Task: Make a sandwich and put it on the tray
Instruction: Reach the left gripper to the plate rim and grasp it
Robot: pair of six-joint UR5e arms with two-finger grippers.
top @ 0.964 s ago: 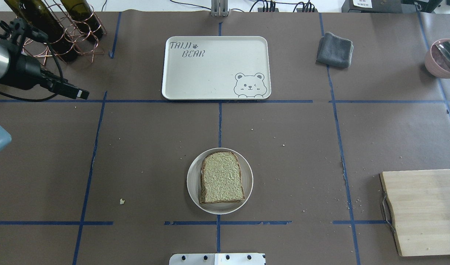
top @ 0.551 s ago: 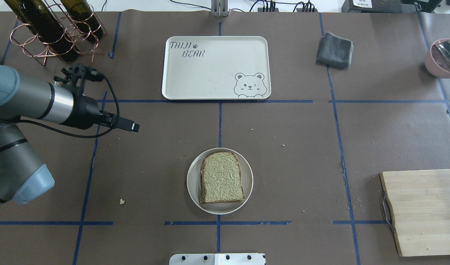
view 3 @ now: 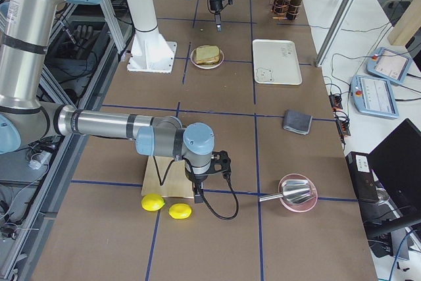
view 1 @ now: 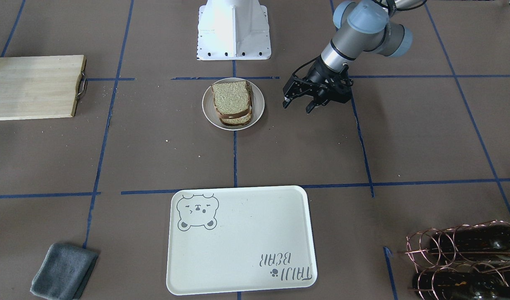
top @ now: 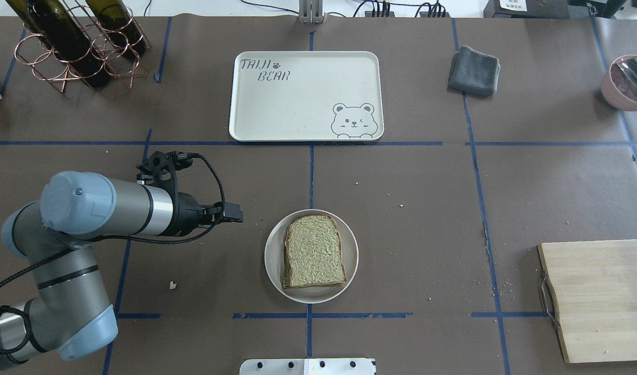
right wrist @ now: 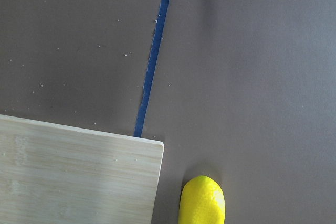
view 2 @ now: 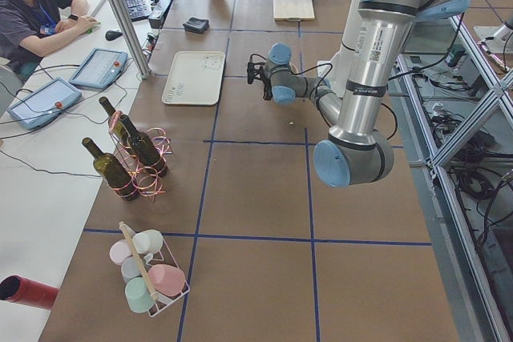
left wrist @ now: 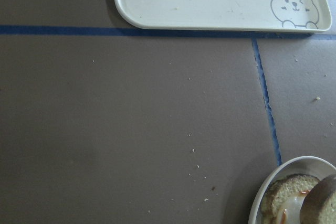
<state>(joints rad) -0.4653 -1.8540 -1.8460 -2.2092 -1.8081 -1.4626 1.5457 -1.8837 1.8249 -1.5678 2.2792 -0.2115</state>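
Two robot arms are sharing a brown paper-covered table (top: 427, 208) gridded with blue tape, though only the grey-and-blue left arm (top: 110, 211) is reaching into the overhead frame, from its left side. The right arm is idling far off by the pale wooden cutting board (top: 599, 297) at lower right; whether the right gripper (view 3: 197, 195) is spread or pressed together cannot be told. The large cream rectangular tray (top: 302, 112) with its grey bear drawing is waiting at top centre, nothing on it yet. Below it, well apart, the small round white plate (top: 270, 255) is carrying the sandwich (top: 313, 252), two tan, dark-crusted bread slices stacked with something white peeking between them. Left of the plate, the left gripper (view 1: 296, 108) is hovering with its fingers spread and nothing between them. Doing this step well likely means dropping low, straddling both slices across their crusts and squeezing gently, so the stack is lifting as one.
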